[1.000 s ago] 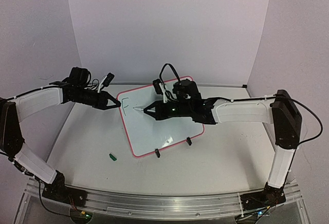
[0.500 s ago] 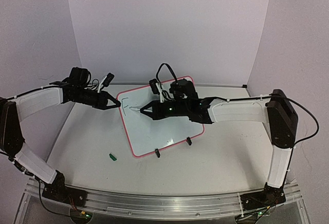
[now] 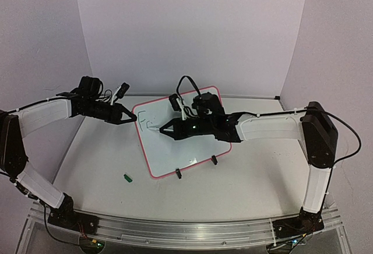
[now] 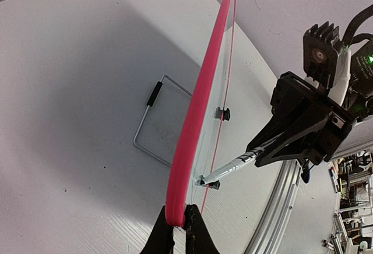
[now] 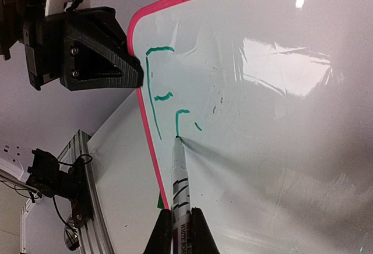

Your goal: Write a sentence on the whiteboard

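The whiteboard (image 3: 180,149), white with a pink-red rim, stands tilted at mid-table. My left gripper (image 3: 133,118) is shut on its left rim (image 4: 201,96), the fingers pinching the pink edge (image 4: 178,222). My right gripper (image 3: 164,130) is shut on a white marker (image 5: 179,172), whose tip touches the board (image 5: 280,120). Of the sentence only a few green strokes (image 5: 156,99) show near the top left corner: an F shape, a short hooked line ending at the marker tip, and a small dash.
A small green marker cap (image 3: 127,177) lies on the table left of the board's near corner. Two black clip feet (image 3: 178,173) sit on the board's near edge. A wire stand (image 4: 152,120) shows behind the board. Walls close in the back and sides.
The right gripper has carried the marker tip a little left and then toward the near edge across the board. The left gripper has held its place on the rim.
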Controlling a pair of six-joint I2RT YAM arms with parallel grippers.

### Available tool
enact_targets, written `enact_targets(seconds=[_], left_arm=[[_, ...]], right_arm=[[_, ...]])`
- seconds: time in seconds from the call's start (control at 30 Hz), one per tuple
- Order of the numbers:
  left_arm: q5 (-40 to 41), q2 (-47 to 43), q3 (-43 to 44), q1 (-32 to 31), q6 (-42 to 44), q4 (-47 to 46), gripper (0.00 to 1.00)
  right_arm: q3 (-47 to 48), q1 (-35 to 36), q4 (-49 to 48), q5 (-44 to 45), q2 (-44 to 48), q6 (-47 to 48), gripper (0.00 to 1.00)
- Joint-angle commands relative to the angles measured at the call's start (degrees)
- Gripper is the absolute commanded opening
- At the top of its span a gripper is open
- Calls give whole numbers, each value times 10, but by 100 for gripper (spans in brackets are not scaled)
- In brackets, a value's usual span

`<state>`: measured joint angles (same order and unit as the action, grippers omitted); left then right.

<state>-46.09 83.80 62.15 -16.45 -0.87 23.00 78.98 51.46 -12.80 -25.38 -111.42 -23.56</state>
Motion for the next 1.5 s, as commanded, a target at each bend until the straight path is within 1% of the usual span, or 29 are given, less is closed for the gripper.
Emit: enact_targets(seconds=[0.0, 0.23, 0.53, 0.93, 1.47], left_arm=[[24, 14, 6, -6, 38, 29, 0], [24, 12, 6, -6, 38, 28, 0], [24, 13, 6, -9, 39, 29, 0], [25, 14, 7, -11, 40, 31, 0], [24, 18, 8, -11, 41, 31, 0]], right_arm=[[-9, -2, 9, 39, 24, 5, 0], [-3, -2, 9, 67, 40, 9, 0], [23, -3, 9, 65, 27, 11, 0], [32, -3, 9, 65, 16, 11, 0], [-6, -2, 9, 45, 19, 1, 0]])
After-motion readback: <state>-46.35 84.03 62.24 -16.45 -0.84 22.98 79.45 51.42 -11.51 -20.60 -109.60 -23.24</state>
